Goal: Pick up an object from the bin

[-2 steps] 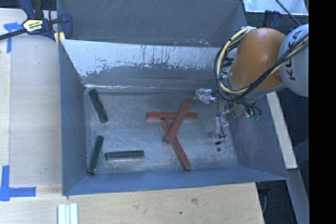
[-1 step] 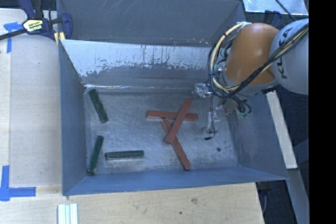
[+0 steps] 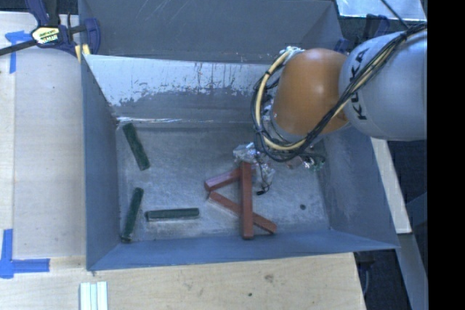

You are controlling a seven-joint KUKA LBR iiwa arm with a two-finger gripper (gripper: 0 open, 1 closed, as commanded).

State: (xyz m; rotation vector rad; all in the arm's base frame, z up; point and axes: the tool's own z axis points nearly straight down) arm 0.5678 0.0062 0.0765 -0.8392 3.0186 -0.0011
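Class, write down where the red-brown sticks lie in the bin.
In the camera view, the red-brown sticks lie crossed on the bin floor, right of centre, right by the gripper; a dark green stick lies to their left.

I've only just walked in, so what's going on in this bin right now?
A robot arm reaches into the grey bin from the right. Its gripper hangs low over a crossed cluster of red-brown sticks right of centre, at the longest one's upper end. Three dark green sticks lie apart on the left, untouched.
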